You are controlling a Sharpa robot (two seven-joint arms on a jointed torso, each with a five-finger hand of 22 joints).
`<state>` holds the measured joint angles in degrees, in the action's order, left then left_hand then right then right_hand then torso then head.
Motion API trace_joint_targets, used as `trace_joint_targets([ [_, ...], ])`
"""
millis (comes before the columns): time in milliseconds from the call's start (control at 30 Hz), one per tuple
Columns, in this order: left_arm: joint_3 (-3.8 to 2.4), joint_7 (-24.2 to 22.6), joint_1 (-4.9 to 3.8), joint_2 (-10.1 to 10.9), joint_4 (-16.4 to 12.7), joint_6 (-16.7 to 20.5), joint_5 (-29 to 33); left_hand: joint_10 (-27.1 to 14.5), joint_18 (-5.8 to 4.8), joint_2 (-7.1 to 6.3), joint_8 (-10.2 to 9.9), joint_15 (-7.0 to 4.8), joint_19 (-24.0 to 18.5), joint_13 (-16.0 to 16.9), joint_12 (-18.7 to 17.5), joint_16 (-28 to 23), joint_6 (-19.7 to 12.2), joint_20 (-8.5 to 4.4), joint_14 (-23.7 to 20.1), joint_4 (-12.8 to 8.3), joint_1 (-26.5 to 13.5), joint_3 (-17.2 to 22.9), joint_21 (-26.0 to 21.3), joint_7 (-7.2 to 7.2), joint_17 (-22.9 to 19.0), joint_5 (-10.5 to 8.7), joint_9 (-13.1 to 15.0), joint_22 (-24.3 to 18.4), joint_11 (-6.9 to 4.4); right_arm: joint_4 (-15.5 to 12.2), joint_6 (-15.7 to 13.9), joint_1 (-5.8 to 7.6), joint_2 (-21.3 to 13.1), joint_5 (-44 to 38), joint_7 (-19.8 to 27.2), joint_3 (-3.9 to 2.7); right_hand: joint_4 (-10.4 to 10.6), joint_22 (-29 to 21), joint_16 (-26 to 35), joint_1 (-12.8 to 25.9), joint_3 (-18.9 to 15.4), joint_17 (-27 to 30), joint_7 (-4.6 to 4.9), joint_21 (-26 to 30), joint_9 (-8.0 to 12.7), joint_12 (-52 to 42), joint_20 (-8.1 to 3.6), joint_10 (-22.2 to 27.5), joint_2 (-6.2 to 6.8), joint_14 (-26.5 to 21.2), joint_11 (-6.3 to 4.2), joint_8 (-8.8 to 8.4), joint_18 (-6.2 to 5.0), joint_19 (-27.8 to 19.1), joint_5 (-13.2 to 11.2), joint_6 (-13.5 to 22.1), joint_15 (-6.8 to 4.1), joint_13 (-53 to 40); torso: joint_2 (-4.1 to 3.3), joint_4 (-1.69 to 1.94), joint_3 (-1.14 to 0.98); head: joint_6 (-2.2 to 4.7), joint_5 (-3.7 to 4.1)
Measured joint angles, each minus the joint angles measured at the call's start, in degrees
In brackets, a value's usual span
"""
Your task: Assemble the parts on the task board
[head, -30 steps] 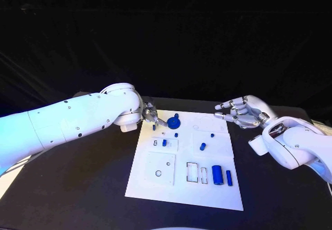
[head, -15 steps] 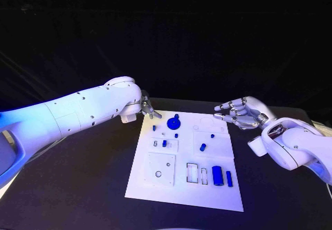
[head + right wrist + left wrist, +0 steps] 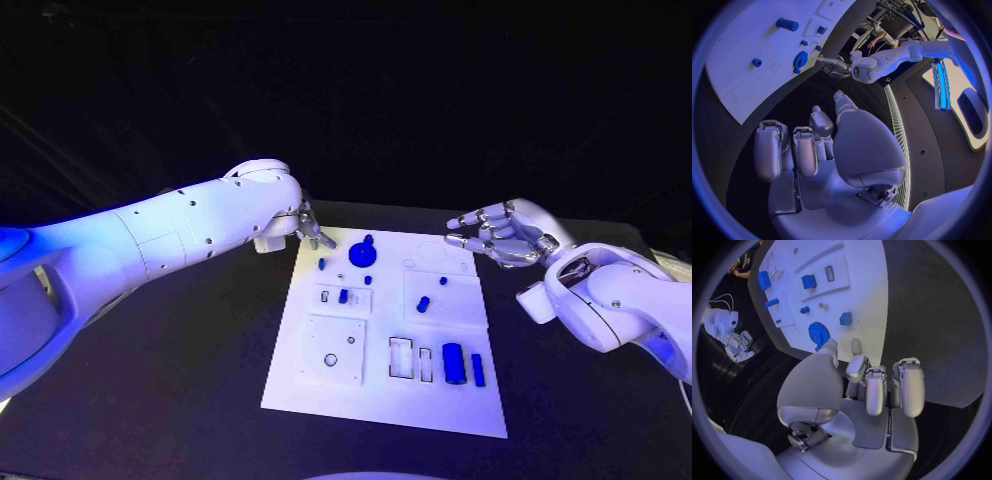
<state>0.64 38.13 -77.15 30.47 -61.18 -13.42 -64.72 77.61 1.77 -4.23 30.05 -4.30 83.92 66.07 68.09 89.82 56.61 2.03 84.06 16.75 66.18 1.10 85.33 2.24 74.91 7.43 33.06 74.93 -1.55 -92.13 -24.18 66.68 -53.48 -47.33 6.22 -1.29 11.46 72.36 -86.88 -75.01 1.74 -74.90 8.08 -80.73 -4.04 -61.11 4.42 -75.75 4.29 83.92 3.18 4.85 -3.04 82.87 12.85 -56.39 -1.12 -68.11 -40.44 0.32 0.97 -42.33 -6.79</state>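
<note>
The white task board lies in the middle of the black table. A blue gear sits near its far edge, and small blue parts are scattered below it. A blue cylinder and a thin blue bar lie near the front right. My left hand hovers at the board's far left corner, a little left of the gear, fingers loosely apart and holding nothing. My right hand hangs off the board's far right corner, fingers loosely bent and empty.
Rectangular empty slots and a square plate with a hole mark the board's near half. Black table surrounds the board on both sides. My left forearm stretches across the left side of the table.
My left hand has drawn back from the gear toward the board's far left corner, and it has lowered. The gear stays on the board. The right hand has hardly moved.
</note>
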Motion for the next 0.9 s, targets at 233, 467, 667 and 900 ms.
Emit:
trace_joint_targets([
  [233,0.04,-0.23,0.05,-0.26,-0.04,-1.42,0.18,0.43,0.01,0.3,0.33,-0.2,0.13,0.35,0.26,0.0,0.21,-0.13,-0.2,0.01,-0.31,-0.33,0.33,-0.21,0.0,0.0,0.15,0.0,-0.01,0.09,0.03,-0.03,0.08,-0.01,-0.03,0.0,0.0,0.0,0.0,0.0,0.0,-0.04,0.0,0.0,0.0,0.0,0.0,0.0,0.0,0.0,0.0,0.0,0.0,0.0,0.0,0.0,0.0,0.0,0.08,0.01,-0.07,-0.1,-0.08],
  [467,0.06,-0.2,0.09,-0.28,-0.05,-3.56,0.48,0.61,0.01,0.3,0.66,-0.41,0.22,0.67,0.69,0.0,0.21,-0.21,0.0,0.01,-0.3,-0.33,0.55,-0.21,0.0,0.0,0.27,-0.01,-0.2,0.15,0.06,-0.06,0.13,-0.03,-0.05,0.0,0.02,0.0,0.0,0.0,-0.02,-0.04,0.0,0.0,0.0,0.0,0.0,0.0,0.0,0.0,0.0,0.0,0.0,0.0,0.0,0.0,0.0,0.0,0.12,0.01,-0.1,-0.07,-0.14],
  [667,0.09,-0.03,0.19,-0.28,-0.05,-5.25,0.66,0.61,0.01,0.61,0.66,-0.4,0.22,0.67,0.69,0.0,0.21,-0.21,0.0,-0.15,0.0,-0.49,0.54,-0.21,0.0,0.0,0.29,-0.01,-0.2,0.17,0.09,-0.06,0.15,-0.03,-0.07,0.0,0.16,0.0,0.0,0.0,-0.16,-0.04,0.0,0.0,0.0,0.0,0.0,0.0,0.0,0.0,0.0,0.0,-0.01,0.0,0.0,0.0,0.0,0.0,0.12,0.01,-0.11,-0.05,-0.25],
  [900,0.11,0.14,0.28,-0.34,-0.01,-6.39,0.8,0.81,0.02,0.85,0.89,-0.4,0.01,0.66,0.69,0.0,0.2,-0.41,0.0,-0.15,0.25,-0.49,0.54,-0.21,0.04,0.0,0.4,-0.01,-0.4,0.19,0.12,-0.09,0.17,-0.03,-0.07,0.0,0.16,0.0,0.0,0.0,-0.16,-0.03,0.0,0.0,0.0,0.0,0.0,0.0,0.0,0.0,0.0,0.0,0.0,0.0,0.0,0.0,0.0,0.0,0.09,0.02,-0.11,-0.05,-0.32],
])
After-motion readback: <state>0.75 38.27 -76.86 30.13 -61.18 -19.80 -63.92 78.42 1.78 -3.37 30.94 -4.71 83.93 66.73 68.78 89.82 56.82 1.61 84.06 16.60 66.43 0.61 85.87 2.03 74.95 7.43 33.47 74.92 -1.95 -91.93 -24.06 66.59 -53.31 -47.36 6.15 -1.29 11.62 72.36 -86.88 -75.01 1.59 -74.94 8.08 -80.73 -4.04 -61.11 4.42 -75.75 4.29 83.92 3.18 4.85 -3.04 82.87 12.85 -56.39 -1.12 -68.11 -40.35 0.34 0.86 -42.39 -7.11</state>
